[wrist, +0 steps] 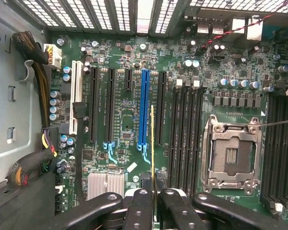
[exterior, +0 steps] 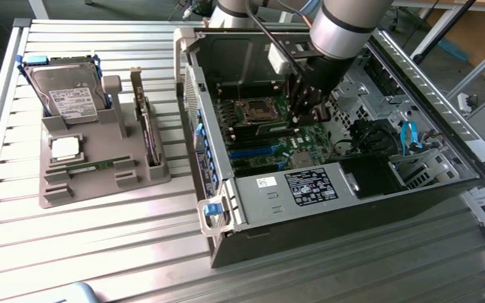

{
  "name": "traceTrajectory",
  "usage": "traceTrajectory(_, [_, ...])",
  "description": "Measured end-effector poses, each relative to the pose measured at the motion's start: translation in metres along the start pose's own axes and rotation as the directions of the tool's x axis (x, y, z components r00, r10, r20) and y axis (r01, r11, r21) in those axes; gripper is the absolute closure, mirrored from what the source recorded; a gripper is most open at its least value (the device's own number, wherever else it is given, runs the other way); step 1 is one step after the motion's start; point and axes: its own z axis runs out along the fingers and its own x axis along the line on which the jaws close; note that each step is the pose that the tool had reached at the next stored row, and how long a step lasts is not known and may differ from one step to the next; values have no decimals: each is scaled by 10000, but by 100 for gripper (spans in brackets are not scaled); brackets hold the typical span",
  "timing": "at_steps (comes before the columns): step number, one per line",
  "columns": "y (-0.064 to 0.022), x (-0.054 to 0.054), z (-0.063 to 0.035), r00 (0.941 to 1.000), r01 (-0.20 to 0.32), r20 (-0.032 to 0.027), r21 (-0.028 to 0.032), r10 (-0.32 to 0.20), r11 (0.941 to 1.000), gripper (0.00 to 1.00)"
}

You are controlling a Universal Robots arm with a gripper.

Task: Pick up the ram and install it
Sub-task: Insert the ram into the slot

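Note:
The ram (wrist: 152, 143) is seen edge-on as a thin yellow-green strip running out from between my fingers, held above the motherboard (wrist: 129, 62). My gripper (wrist: 152, 194) is shut on it, one black finger (wrist: 140, 208) on each side. The strip lines up between the blue slot (wrist: 144, 105) and the black memory slots (wrist: 185, 134) beside the empty processor socket (wrist: 230, 153); whether it touches the board I cannot tell. In the exterior view my gripper (exterior: 305, 117) reaches down into the open computer case (exterior: 225, 214), over the motherboard near the socket (exterior: 255, 110).
A grey parts holder (exterior: 99, 170) on the slatted table at the exterior view's left carries a hard drive (exterior: 70, 88), a silver processor (exterior: 64, 148), an upright dark card (exterior: 146, 126) and a green stick (exterior: 99, 165). Cable bundles (wrist: 33, 96) and case walls hem in the motherboard.

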Motion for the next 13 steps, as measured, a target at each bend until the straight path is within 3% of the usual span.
traceTrajectory(13, [7,1,83,9999,-168,-1,5,168,9999,87])
